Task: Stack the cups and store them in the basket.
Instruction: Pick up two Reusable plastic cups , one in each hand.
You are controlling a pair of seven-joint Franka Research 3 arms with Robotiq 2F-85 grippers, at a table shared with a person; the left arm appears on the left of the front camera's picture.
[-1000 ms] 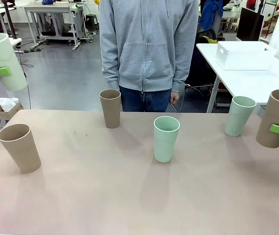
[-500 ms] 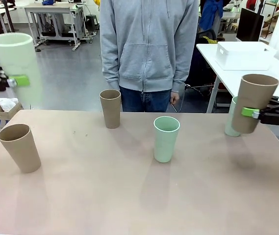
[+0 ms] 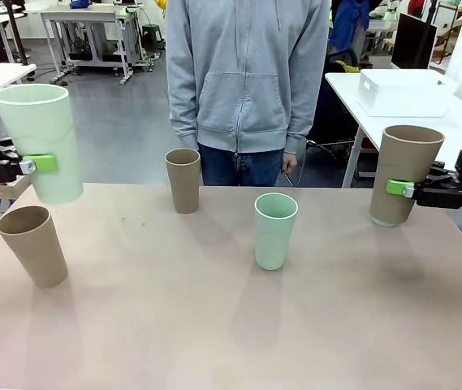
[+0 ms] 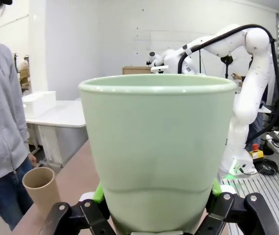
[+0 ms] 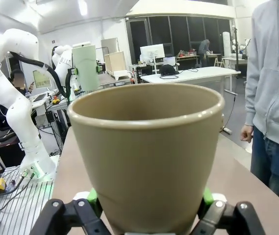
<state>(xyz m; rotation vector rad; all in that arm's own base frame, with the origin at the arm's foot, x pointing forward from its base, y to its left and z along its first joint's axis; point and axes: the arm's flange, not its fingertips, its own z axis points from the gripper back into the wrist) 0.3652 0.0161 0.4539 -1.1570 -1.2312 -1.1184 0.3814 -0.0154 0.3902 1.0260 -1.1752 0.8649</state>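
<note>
The tall tapered tan-brown matte cup (image 3: 405, 166) is clamped upright in the right gripper (image 3: 401, 188), well above the right part of the tabletop (image 3: 214, 325), I think so that it nests straight down. The left gripper (image 3: 40, 164) is clamped on a pale mint cup (image 3: 40, 130), upright above the loose tan cup (image 3: 33, 244) at the left edge. The white rectangular plastic basket (image 3: 401, 93) stands on a side table (image 3: 425, 134).
</note>
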